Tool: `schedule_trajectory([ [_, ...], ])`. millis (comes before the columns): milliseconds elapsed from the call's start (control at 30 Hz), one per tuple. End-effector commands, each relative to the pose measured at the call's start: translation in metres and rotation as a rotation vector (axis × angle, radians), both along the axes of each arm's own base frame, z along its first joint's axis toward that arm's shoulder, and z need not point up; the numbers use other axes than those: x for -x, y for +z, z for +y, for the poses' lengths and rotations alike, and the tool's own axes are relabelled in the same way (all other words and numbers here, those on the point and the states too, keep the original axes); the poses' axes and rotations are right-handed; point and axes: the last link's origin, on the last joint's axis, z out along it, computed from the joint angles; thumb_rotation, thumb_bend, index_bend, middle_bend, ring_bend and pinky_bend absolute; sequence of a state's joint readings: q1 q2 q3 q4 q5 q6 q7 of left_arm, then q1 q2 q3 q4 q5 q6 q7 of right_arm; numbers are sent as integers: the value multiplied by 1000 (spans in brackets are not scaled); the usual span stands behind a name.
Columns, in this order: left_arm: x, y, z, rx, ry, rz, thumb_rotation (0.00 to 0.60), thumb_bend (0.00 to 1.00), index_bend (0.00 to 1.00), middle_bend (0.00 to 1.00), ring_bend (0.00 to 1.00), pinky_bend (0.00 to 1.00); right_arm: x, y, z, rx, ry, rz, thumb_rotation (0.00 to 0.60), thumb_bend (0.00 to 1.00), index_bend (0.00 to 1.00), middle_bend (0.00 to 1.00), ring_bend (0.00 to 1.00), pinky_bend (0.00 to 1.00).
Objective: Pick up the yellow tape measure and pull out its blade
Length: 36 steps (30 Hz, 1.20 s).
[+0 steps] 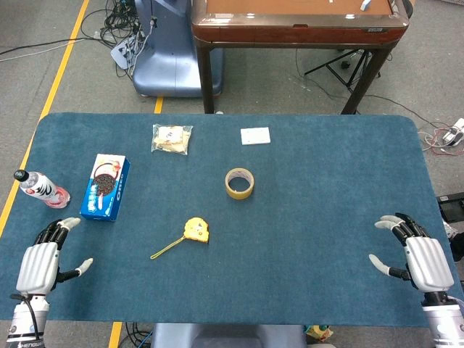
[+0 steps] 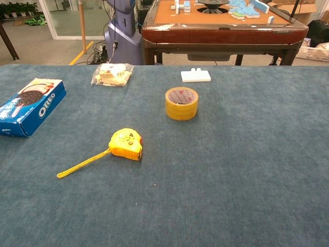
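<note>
Nearest, at the table's (image 1: pixel 304 239) front corners: left hand (image 1: pixel 43 257) and right hand (image 1: pixel 417 254), both empty with fingers spread. Mid-table between them, untouched: yellow tape measure (image 2: pixel 126 143), wrist strap stretched out. Beyond, a tape roll (image 2: pixel 181 103); leftward, an Oreo box (image 2: pixel 31 105).

The desk (image 1: pixel 326 217) wears a dark teal felt-like cover. Behind it stands a brown game table (image 1: pixel 297 25) on dark legs, over grey carpeted floor (image 1: pixel 65 65) with a yellow line (image 1: pixel 61 80). Cables (image 1: pixel 116 29) tangle beside a blue machine base (image 1: pixel 170 65). What may be a glass door (image 2: pixel 67 18) shows far left.
</note>
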<state>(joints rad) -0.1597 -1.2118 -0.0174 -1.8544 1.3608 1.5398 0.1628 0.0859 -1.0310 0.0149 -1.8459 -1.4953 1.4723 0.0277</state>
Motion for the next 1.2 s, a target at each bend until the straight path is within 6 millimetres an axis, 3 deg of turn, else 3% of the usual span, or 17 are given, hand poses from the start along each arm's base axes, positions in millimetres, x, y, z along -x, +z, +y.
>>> schedule_trajectory([
  [33,1,0,0,-3,-1,1,600,175,192,187,107,138,-1,0,-1,8,5,-2,600,284,315,262,143,224],
  [267,-3,-3,12,13,-47,4,600,175,199,191,107,138,-6,5,-5,58,16,-10,600,284,315,262,143,224],
  [567,-37,-20,66,140,-254,30,600,175,203,191,106,128,-19,26,-16,173,33,32,600,285,315,262,143,224],
  [867,-73,-58,118,318,-369,121,600,175,197,191,97,121,-28,34,-27,204,37,58,600,284,315,262,142,224],
  [1200,-97,-100,140,447,-356,214,600,175,190,191,95,114,-26,30,-33,185,28,58,600,284,315,262,143,224],
])
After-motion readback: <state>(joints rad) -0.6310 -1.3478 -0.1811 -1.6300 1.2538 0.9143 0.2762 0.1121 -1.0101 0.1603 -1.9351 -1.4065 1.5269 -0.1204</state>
